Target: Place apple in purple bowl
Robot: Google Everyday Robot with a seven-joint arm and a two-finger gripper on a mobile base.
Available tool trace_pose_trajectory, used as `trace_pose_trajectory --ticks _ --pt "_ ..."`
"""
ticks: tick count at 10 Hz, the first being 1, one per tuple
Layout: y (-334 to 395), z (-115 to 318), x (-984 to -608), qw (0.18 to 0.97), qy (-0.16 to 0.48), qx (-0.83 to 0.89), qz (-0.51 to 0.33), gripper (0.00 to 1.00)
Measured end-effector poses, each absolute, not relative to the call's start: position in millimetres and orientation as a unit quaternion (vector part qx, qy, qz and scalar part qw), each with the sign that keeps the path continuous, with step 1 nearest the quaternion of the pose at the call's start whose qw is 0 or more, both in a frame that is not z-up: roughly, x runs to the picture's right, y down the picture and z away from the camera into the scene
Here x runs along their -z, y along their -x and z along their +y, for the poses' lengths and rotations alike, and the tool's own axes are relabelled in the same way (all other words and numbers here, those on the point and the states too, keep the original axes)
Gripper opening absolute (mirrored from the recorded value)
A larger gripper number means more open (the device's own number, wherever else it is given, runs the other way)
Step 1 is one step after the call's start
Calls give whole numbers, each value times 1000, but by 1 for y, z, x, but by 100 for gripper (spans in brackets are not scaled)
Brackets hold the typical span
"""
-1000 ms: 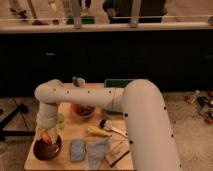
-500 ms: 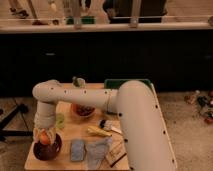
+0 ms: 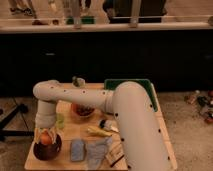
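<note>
Camera view, seen from above and behind the arm. The white arm reaches forward and bends down at the left of the tabletop [image 3: 70, 127], ending in the hand [image 3: 45, 134], which hangs directly over the purple bowl [image 3: 47, 150]. The apple [image 3: 46, 138], a small orange-red sphere, is below the hand, just above, or touching, the bowl's inside; which of the two cannot be told. The hand is closed to a narrow gap; whether it is holding the fruit cannot be told either.

Handling, as a judgement: the apple is light, rigid and smooth-skinned, so it is best gripped across its middle with moderate force, since a grip nearer the top would let it squirt out. If nudged it will roll, but the bowl's curved glossy wall should bring it to the centre. The bowl is shallow and could slide if pushed sideways.

Also on the tabletop: an orange-red bowl [image 3: 82, 110] with dark contents, a long yellow item [image 3: 99, 131], and grey cloths [image 3: 92, 151] near the front edge.
</note>
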State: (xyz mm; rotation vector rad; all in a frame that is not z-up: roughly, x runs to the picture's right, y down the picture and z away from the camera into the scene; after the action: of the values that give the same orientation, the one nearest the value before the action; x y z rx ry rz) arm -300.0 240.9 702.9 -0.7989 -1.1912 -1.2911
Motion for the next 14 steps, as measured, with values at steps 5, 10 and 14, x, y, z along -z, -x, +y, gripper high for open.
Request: trace_pose_trajectory --ticks 5,10,14 --pt "295 241 -702 561 342 559 -506 39" --pt "294 243 -700 549 349 569 -503 80" --pt "290 240 -700 552 343 571 -501 80"
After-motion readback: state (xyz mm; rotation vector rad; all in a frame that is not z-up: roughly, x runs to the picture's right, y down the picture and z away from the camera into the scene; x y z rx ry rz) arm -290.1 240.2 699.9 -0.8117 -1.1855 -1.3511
